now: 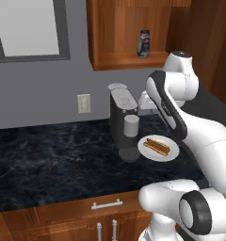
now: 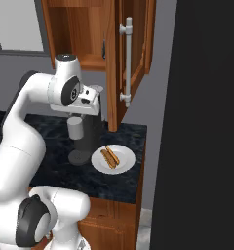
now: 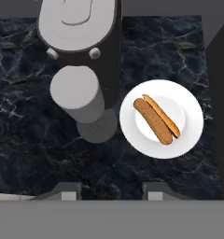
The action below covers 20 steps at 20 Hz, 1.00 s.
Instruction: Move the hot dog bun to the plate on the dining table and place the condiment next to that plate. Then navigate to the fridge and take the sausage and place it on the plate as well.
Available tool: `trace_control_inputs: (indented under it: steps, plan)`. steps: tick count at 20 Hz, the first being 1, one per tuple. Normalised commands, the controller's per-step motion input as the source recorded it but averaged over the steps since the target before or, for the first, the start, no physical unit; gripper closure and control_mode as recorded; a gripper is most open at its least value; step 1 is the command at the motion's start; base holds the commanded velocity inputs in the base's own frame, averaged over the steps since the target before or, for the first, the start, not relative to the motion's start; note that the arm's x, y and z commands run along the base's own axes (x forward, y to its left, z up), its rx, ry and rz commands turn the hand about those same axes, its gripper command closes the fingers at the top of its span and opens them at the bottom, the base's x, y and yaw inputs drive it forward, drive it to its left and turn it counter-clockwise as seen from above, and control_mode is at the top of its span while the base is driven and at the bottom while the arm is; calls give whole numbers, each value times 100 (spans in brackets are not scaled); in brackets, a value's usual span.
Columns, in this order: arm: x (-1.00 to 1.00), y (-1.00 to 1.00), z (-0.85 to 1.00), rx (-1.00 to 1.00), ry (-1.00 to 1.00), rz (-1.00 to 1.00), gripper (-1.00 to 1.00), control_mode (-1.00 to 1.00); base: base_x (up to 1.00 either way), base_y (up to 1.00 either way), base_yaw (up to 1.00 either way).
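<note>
Below the jaws [image 3: 109,189], hot dog bun [image 3: 157,120] on white plate [image 3: 191,135], apart

Tan-orange hot dog bun [image 3: 157,119], white plate [image 3: 191,135], black-marbled counter [image 3: 30,140].

coffee machine [image 1: 123,120], white plate [image 3: 193,130], wall outlet [image 1: 84,103]

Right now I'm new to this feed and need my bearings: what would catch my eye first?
The hot dog bun lies on a plain white plate on the black marbled counter, just right of a dark coffee machine. The white arm rises over them, its open gripper looking down from above. A small dark bottle stands on the wooden cabinet shelf above.
</note>
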Motion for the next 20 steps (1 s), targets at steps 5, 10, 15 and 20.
trace_control_inputs:
  steps: [5,10,15,20]
  plan:
    - [-17,-6,-1,0,-7,-1,-100,-100,0,0,0]
    - [-39,-39,-33,0,-8,0,-100,-100,0,0,0]
    - [1,-44,-54,0,15,1,-100,-100,0,0,0]
    - [33,-29,-56,0,33,4,-100,-100,0,0,0]
